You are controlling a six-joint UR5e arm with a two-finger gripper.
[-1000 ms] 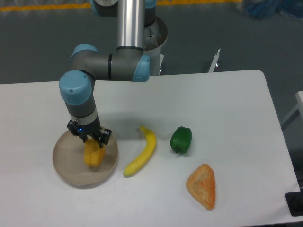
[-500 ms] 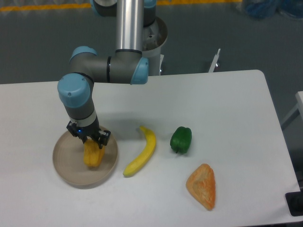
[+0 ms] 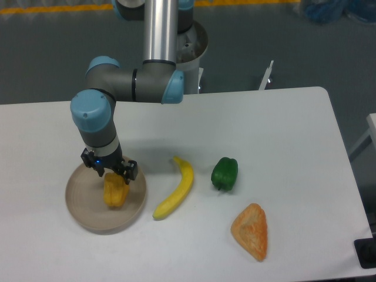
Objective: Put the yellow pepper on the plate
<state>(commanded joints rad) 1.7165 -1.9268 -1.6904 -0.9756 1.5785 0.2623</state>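
Since a second ago the gripper (image 3: 113,177) has lifted slightly and drifted left above the plate (image 3: 79,207). Its fingers hide the top of the yellow pepper (image 3: 116,192), which sits inside the plate; whether they grasp it, I cannot tell.

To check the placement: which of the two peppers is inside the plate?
The yellow pepper, under the gripper. The green pepper sits on the table, beyond the banana.

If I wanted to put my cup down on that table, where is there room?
Bare patches: the back right, behind the green pepper, and the back left corner. Crowded: the front, from the plate past the banana to the orange triangular piece.
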